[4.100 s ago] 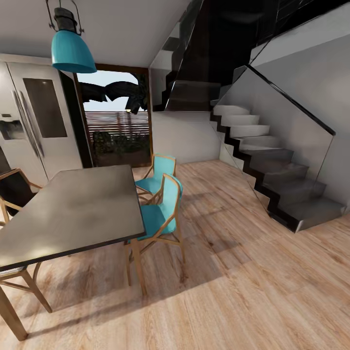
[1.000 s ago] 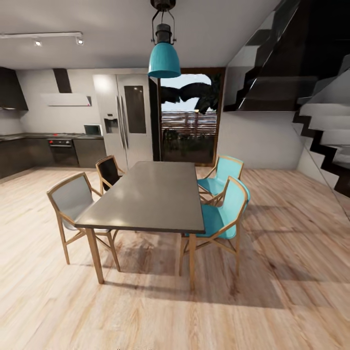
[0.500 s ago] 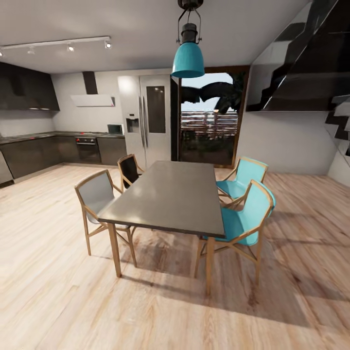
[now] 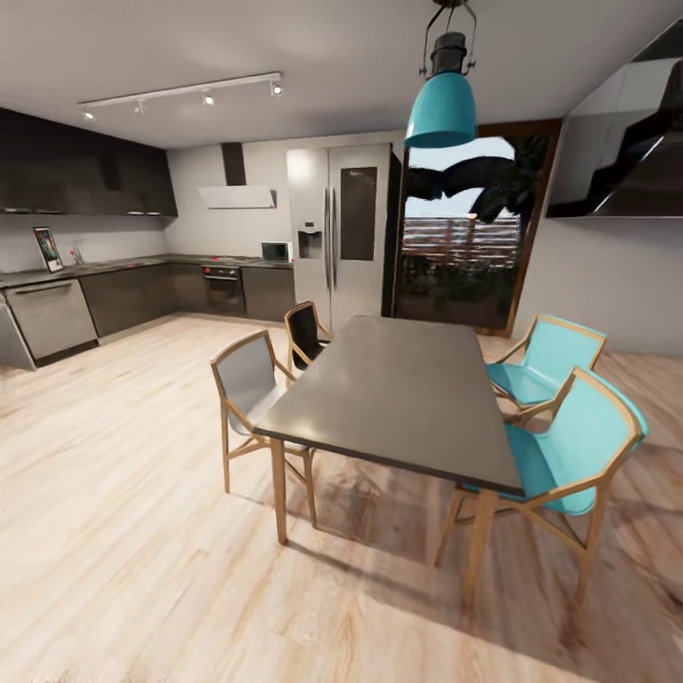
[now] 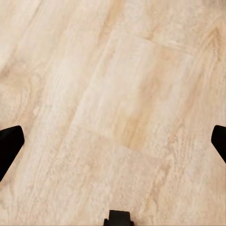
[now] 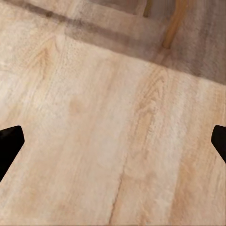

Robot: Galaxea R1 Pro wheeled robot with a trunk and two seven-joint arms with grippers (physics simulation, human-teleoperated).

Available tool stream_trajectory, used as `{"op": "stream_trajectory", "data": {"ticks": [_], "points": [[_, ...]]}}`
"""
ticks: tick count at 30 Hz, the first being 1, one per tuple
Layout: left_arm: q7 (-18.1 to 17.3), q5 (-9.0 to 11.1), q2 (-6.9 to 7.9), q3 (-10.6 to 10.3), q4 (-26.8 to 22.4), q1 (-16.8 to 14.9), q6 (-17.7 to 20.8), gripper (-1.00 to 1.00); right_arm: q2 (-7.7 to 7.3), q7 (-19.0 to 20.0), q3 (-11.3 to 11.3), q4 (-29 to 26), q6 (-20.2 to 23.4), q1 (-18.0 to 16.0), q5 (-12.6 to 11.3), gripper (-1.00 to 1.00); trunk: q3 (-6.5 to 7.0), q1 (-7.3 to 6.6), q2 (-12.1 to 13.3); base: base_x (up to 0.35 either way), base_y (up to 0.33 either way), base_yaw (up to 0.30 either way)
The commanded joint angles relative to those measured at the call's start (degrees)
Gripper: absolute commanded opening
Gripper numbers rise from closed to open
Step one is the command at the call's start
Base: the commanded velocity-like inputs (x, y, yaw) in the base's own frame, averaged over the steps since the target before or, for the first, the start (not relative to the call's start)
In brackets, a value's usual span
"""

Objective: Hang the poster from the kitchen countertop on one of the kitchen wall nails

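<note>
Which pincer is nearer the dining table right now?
Right, probably. The right pincer hangs over floor beside a wooden leg; the left pincer hangs over bare floor. The table sits right of centre.

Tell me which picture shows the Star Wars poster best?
The head view. The poster stands small and far away on the kitchen countertop, against the wall. Both wrist views look down at the wooden floor, with the fingertips spread at the edges.

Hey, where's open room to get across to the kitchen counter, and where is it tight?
Open wood floor runs between the dining table and the kitchen countertop, where the poster stands. It is crowded around the table, with chairs on both sides.
</note>
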Motion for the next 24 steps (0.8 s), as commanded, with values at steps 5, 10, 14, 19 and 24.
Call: {"op": "stream_trajectory", "data": {"ticks": [5, 10, 14, 19, 24], "points": [[0.0, 0.0, -0.03, 0.6, 0.0, 0.0, -0.1, 1.00, 0.04, 0.0, 0.0, 0.0, -0.2, 0.0, 0.1, 1.00, -0.05, 0.02, 0.0, 0.188, 0.271, 0.289], [-0.2, 0.0, -0.06, 1.8, 0.0, 0.0, -0.1, 1.00, 0.05, 0.0, 0.0, 0.0, -0.2, 0.0, 0.1, 1.00, -0.05, 0.02, 0.0, 0.192, 0.271, 0.289], [-0.2, 0.0, -0.05, 2.3, 0.0, 0.0, -0.1, 1.00, -0.08, 0.1, 0.2, 1.5, -0.1, 0.0, 0.1, 1.00, -0.05, 0.02, 0.0, 0.197, 0.271, 0.179], [-0.2, 0.0, -0.06, 2.3, 0.0, 0.0, -0.1, 1.00, -0.30, 0.1, 4.0, 3.3, -0.1, 0.0, 5.0, 1.00, -0.05, 0.02, 0.0, 0.213, 0.271, 0.010], [-0.2, 0.0, -0.06, 2.3, 0.0, 0.0, -0.1, 1.00, -0.31, 0.1, 4.8, 3.5, -0.2, 0.0, 6.6, 1.00, -0.05, 0.02, 0.0, 0.227, 0.272, 0.002]]}}
